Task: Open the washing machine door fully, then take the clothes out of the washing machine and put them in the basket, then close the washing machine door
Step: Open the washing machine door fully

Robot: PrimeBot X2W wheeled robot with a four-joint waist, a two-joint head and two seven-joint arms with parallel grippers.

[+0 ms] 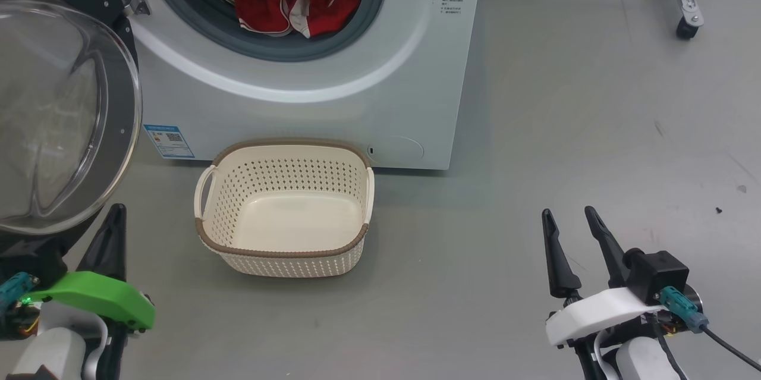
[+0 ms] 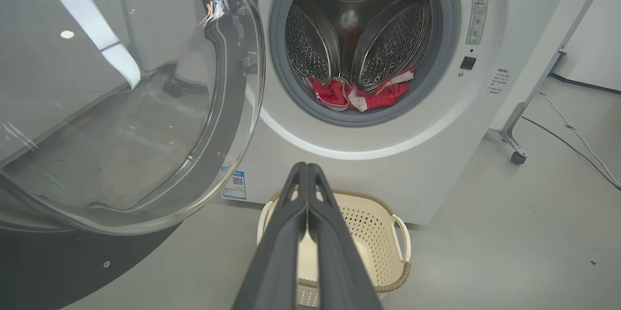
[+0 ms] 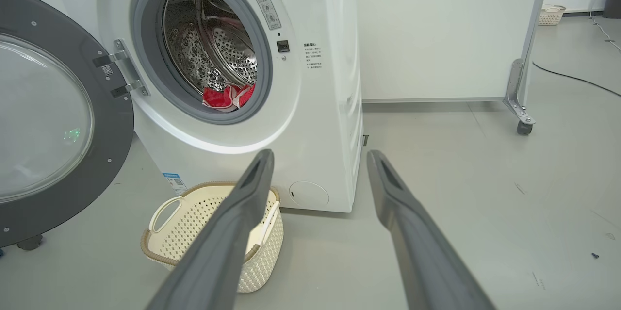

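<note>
The boxy white washing machine (image 1: 297,112) stands at twelve o'clock, its domed glass door (image 1: 59,112) swung open just beyond the clenched, empty left gripper (image 1: 117,213). The perforated cream basket (image 1: 279,253) sits on open floor (image 1: 535,130) between the grippers. Crumpled red clothes (image 1: 297,8) lie in the drum (image 2: 388,33), eleven o'clock from the released right gripper (image 1: 568,212).
</note>
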